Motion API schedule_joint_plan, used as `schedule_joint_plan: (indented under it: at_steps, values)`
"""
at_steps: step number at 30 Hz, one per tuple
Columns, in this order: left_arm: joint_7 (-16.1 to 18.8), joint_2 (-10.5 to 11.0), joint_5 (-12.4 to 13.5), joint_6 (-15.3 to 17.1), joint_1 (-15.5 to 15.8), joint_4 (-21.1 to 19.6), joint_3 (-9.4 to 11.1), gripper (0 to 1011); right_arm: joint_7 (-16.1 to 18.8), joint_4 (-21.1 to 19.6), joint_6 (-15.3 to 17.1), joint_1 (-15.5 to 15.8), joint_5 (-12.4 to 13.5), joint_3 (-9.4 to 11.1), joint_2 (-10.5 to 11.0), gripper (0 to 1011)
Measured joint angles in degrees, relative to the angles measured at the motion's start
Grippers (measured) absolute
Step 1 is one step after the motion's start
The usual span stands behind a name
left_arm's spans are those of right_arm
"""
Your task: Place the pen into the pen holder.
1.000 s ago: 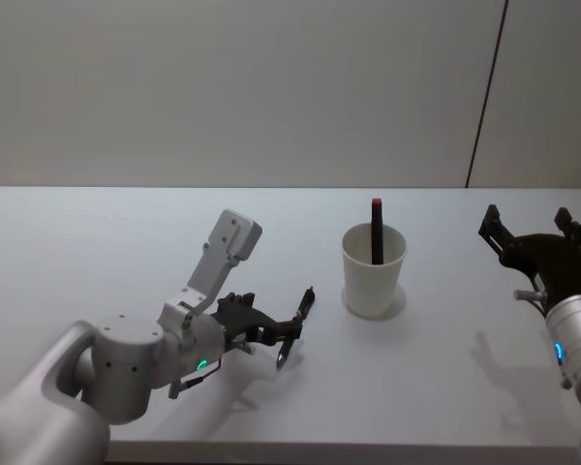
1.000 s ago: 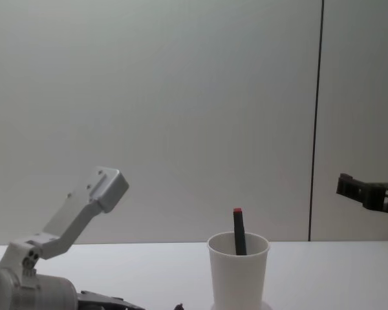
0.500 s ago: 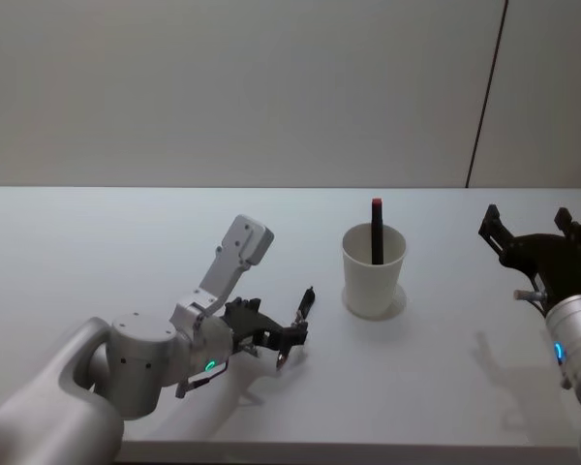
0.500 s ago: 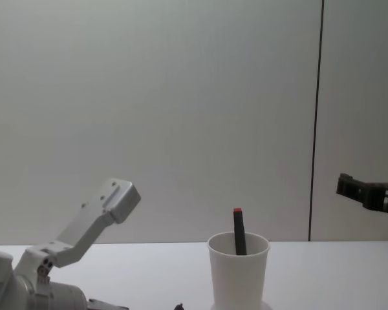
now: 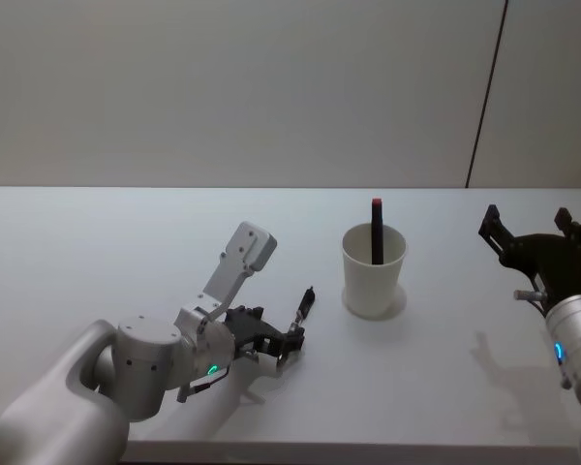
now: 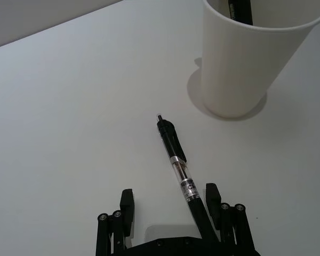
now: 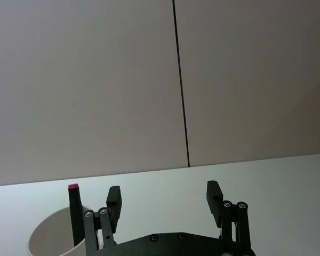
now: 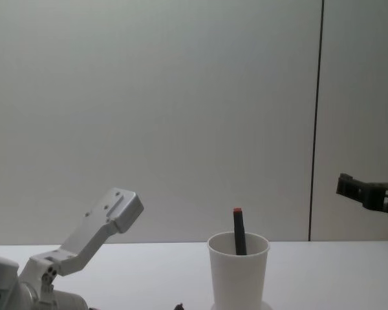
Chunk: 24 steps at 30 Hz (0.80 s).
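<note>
A black pen [image 6: 177, 158] with a clear barrel lies flat on the white table [image 5: 126, 252], its clicker end toward the pen holder [image 5: 373, 273]. My left gripper [image 6: 169, 200] is low over the table and open, straddling the pen's near end, which runs close along one finger [image 6: 212, 195]. In the head view the left gripper [image 5: 286, 345] sits left of the white paper cup. The pen holder [image 6: 249, 61] stands upright with a red-capped dark pen [image 5: 377, 231] inside. My right gripper [image 5: 527, 219] hovers open to the cup's right, holding nothing.
The table stretches wide and bare to the left and behind the cup. A grey wall with a dark vertical seam [image 8: 316, 116] stands behind. In the chest view the left arm's white link [image 8: 94, 229] rises left of the pen holder [image 8: 238, 274].
My left arm has pushed forward and lower, bringing its open fingers around the pen's near end. The pen, the cup and the right arm have stayed put.
</note>
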State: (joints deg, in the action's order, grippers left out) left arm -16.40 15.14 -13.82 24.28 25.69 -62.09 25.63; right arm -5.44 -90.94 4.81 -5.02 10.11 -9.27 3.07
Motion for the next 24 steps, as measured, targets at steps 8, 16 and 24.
schedule_joint_plan:
  at_steps: [8, 16, 24]
  values:
    - [0.34, -0.19, 0.01, 0.17, 0.11, 0.46, 0.02, 669, 0.00, 0.01, 0.00, 0.00, 0.00, 0.00, 0.00, 1002]
    - [0.58, -0.33, 0.17, 0.37, 0.23, 0.85, -0.01, 397, 0.00, 0.00, 0.00, 0.00, 0.00, 0.00, 0.00, 1002]
    - [0.49, -0.50, 0.38, 0.45, 0.54, 1.60, -0.06, 277, 0.00, 0.00, 0.00, 0.00, 0.00, 0.00, 0.00, 1002]
